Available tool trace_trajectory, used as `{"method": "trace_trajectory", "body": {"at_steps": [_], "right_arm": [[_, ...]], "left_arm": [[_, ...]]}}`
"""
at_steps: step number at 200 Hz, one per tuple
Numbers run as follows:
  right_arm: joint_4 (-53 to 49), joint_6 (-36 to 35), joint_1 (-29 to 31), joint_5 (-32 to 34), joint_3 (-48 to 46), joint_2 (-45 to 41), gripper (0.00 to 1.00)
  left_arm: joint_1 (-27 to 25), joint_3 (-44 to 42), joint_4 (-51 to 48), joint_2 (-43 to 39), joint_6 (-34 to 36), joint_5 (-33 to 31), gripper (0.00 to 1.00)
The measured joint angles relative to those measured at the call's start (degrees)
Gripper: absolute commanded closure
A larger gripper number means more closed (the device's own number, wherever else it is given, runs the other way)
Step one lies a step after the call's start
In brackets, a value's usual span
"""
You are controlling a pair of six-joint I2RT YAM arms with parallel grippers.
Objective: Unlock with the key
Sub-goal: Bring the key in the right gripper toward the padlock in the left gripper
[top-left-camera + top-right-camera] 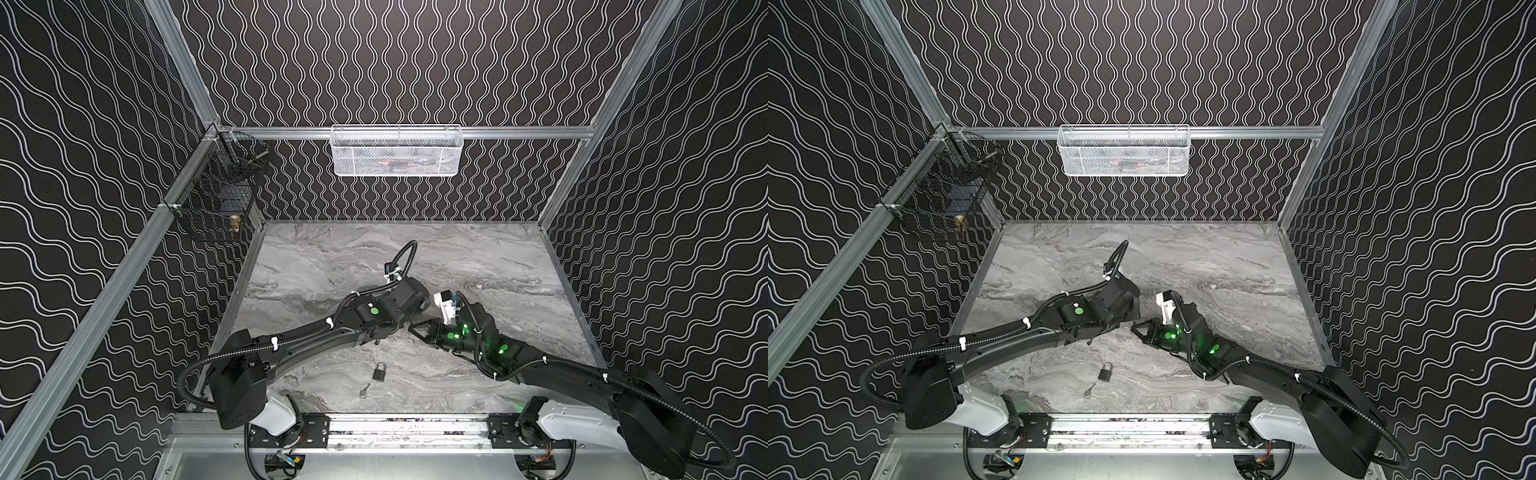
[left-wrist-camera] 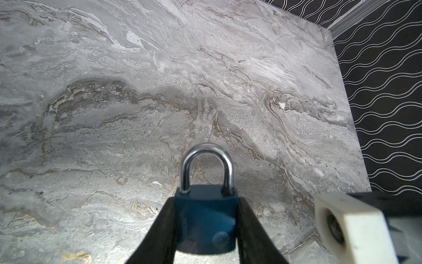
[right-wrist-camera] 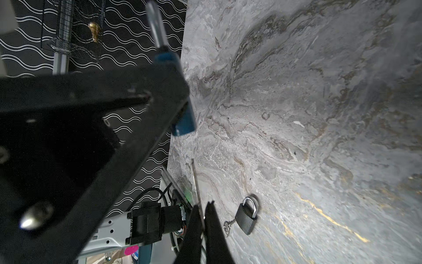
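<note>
Left wrist: left gripper [image 2: 206,202] clamps blue padlock [image 2: 205,219]; right gripper [image 3: 202,206] pinches key [image 3: 195,180], so align it squarely with the padlock's base

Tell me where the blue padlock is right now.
In the left wrist view the blue padlock sits clamped in the left gripper, shackle pointing away, held over the marble table; the black padlock lies apart, near the table's front edge.

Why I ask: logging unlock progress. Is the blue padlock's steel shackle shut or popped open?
Shut: both legs of the steel shackle sit in the body of the blue padlock.
</note>
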Motion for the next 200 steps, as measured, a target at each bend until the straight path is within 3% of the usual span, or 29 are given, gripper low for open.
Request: {"method": "trace_trajectory", "body": {"at_steps": [200], "right_arm": [[3.74,2.89,0.33,3.28,1.09,3.23,1.00]], "left_arm": [[0.00,-0.74,0.48,-0.17,-0.26,0.52,0.92]]}}
